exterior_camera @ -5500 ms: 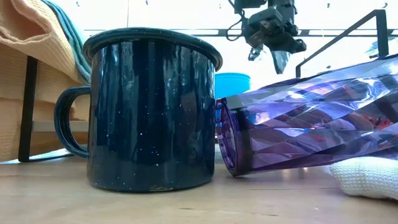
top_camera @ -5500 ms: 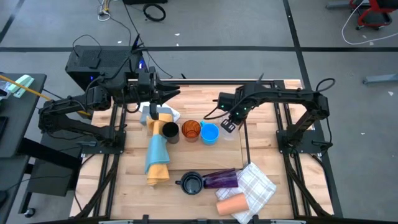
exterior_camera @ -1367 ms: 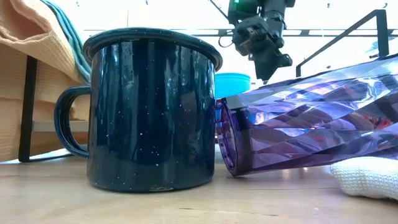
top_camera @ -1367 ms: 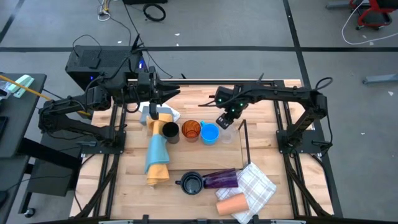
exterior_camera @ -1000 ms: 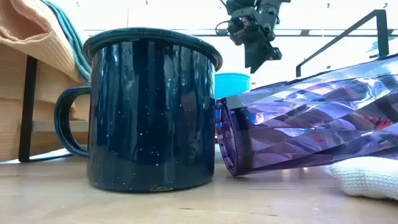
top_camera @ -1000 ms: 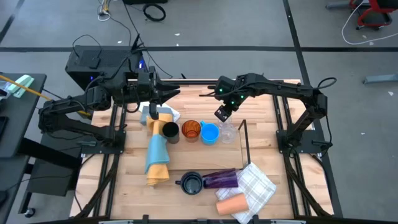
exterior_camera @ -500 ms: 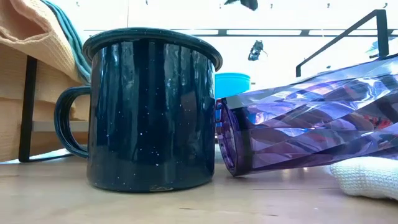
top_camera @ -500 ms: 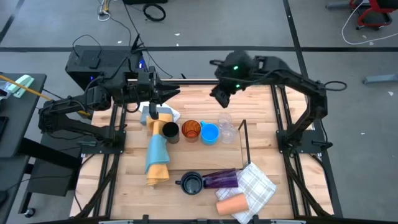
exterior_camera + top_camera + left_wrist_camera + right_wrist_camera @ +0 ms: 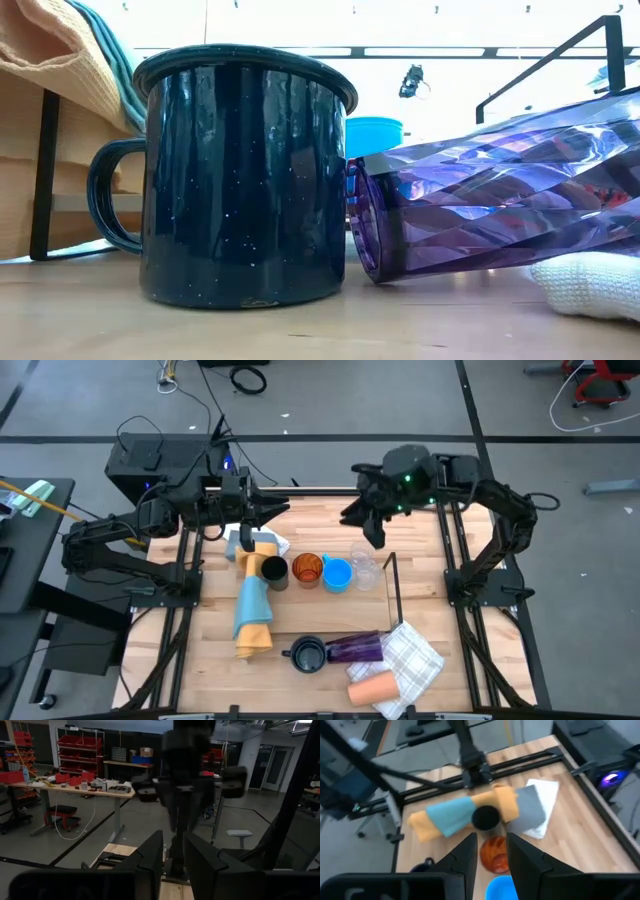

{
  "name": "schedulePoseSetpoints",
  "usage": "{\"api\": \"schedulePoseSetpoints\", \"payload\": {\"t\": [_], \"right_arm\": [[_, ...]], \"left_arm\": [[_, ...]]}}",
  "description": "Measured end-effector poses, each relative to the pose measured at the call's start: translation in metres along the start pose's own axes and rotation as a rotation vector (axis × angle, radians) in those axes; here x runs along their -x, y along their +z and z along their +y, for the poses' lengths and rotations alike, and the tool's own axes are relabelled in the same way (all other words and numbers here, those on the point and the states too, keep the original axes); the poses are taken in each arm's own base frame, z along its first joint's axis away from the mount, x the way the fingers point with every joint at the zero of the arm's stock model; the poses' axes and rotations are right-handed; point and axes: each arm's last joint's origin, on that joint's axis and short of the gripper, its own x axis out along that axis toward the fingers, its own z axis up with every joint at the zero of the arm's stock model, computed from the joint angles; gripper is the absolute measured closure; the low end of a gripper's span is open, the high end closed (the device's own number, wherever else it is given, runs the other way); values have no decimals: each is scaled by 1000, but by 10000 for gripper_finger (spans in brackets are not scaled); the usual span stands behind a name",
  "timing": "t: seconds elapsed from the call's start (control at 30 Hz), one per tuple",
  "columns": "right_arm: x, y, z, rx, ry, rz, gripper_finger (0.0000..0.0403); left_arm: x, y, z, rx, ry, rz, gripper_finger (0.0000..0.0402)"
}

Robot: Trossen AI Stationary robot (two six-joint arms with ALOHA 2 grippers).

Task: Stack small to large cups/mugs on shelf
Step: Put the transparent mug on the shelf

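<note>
Black cup (image 9: 272, 571), amber cup (image 9: 307, 569), bright blue cup (image 9: 337, 574) and a clear glass (image 9: 365, 570) stand upright in a row mid-table, beside the thin black shelf (image 9: 393, 585). Near the front stand a dark mug (image 9: 308, 655) and, lying on their sides, a purple tumbler (image 9: 355, 648) and a peach cup (image 9: 372, 688). My right gripper (image 9: 377, 537) hangs high above the row, slanting down, open and empty (image 9: 492, 852). My left gripper (image 9: 278, 510) waits level at the far left, open and empty (image 9: 173, 857).
A rolled yellow-and-blue cloth (image 9: 250, 605) lies left of the cups, a grey-white cloth (image 9: 245, 542) beyond it, and a checked white cloth (image 9: 415, 660) at the front right. Black frame rails (image 9: 455, 575) run along the table's sides.
My right gripper has risen well clear of the cups and out of the low view's top, drifting toward the table's far side and rolling as it went. The cups and the clear glass have stayed where they stood.
</note>
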Motion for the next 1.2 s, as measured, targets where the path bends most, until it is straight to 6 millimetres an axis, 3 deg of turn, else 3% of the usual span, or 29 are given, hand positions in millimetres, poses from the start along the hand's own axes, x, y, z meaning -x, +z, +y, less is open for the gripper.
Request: {"api": "schedulePoseSetpoints", "payload": {"t": [0.17,0.73,1.2], "right_arm": [[-6,-4,7,22,-37,13,294],[-5,1,-20,-31,-125,-8,294],[-4,6,-26,-157,-158,-62,294]], "left_arm": [[0,0,0,0,0,0,323],[0,0,0,6,1,1,323],[0,0,-1,-28,-44,6,318]]}}
